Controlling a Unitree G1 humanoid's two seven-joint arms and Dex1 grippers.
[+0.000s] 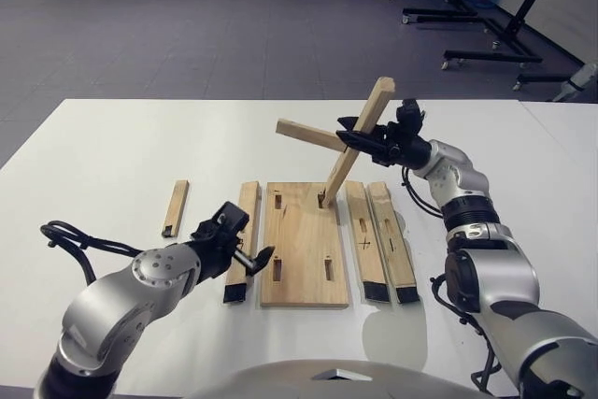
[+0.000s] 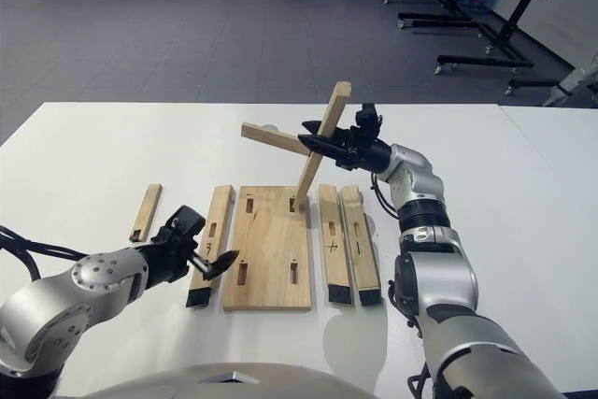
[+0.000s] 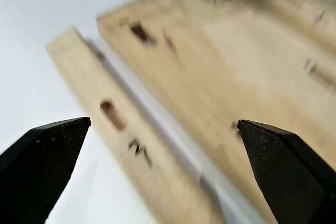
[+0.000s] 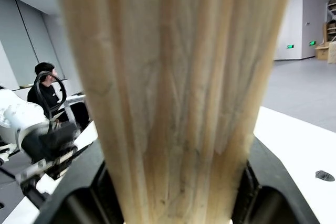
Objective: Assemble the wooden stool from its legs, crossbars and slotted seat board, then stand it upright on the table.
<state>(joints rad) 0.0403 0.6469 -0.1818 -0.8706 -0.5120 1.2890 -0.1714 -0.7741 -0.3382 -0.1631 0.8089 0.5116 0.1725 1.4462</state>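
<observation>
Right end effector (image 1: 351, 135) grips leg (image 1: 377, 100), seemingly slotted.

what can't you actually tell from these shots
Eye views: the joint between crossbar and held leg, covered by the right gripper.
Eye views: how deep that leg's foot sits in the seat board slot, too small.
Left wrist view: marks on the flat leg, blurred.

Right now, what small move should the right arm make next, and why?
Probably tip the leg upright and press it down. The right pincer holds it tilted, with its lower end at the far right slot of the seat board, and it seems not fully seated yet.
</observation>
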